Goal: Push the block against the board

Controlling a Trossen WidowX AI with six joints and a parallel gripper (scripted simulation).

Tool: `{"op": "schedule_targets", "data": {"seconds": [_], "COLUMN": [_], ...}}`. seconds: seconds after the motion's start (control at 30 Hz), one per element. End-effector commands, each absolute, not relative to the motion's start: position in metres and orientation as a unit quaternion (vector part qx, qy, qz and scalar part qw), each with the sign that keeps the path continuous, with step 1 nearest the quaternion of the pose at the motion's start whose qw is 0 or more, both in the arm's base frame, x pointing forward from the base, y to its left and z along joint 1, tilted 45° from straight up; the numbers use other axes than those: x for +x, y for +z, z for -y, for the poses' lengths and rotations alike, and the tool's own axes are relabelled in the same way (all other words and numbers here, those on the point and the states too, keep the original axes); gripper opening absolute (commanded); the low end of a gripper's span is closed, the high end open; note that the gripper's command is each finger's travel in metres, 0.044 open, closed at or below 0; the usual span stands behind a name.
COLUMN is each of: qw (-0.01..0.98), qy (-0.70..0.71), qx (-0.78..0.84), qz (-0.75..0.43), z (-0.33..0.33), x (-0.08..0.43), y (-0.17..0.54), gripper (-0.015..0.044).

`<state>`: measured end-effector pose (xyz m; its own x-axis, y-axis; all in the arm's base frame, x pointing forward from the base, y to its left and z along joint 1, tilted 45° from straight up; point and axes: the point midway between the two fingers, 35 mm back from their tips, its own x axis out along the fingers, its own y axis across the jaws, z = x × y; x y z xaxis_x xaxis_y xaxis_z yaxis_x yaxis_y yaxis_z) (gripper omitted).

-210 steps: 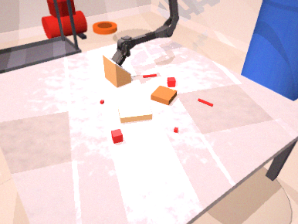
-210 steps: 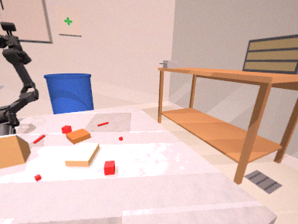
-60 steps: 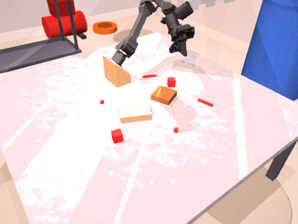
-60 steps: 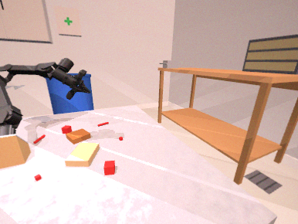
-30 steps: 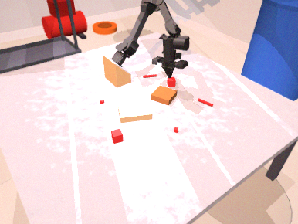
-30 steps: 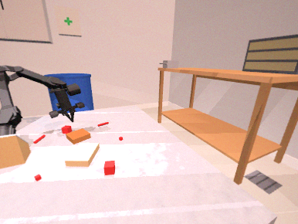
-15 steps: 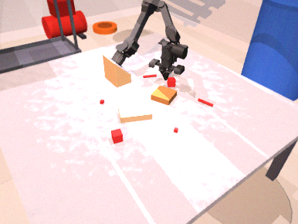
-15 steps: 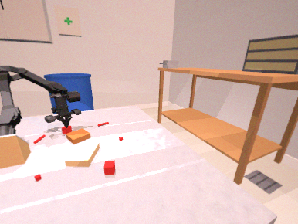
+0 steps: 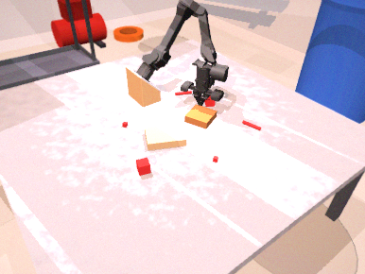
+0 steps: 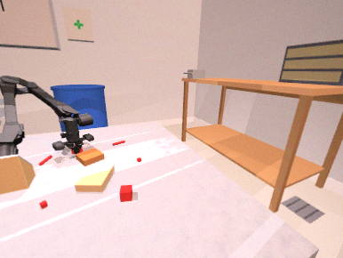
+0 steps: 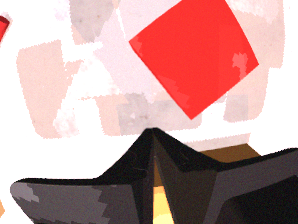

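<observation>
The square block [image 9: 200,118] [image 10: 90,157], orange-brown with a yellow-lit top, lies flat on the table. In the wrist view part of its brown side [image 11: 230,151] shows behind the fingers. The board [image 9: 163,140] [image 10: 94,181], pale wood, lies flat nearer the top camera, with a gap between it and the block. My gripper [image 9: 200,103] [image 10: 77,151] [image 11: 152,133] is shut and empty, with its tips low beside the block's far side, the side away from the board. Whether the tips touch the block is hidden.
A red cube [image 9: 210,102] [image 11: 195,55] stands just behind the fingertips. An upright orange piece [image 9: 142,90] [image 10: 15,174] stands at the arm's side. Red sticks [image 9: 183,94] [image 9: 252,125], small red cubes [image 9: 125,125] [image 9: 216,159] and a larger red cube [image 9: 143,166] [image 10: 126,193] lie around.
</observation>
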<state>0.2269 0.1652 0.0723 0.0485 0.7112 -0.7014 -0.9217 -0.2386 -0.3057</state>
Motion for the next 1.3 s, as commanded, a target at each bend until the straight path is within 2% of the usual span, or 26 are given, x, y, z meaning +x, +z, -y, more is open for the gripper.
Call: {"op": "schedule_targets", "data": {"seconds": [0.0,1.27], "qw": [0.602,0.600], "qy": [0.676,0.676], "qx": [-0.403,-0.406], "qz": [-0.132,-0.135], "z": [-0.162,-0.127], "x": [0.230,0.258], "y": [0.068,0.034], "gripper": [0.0000,0.0000]}}
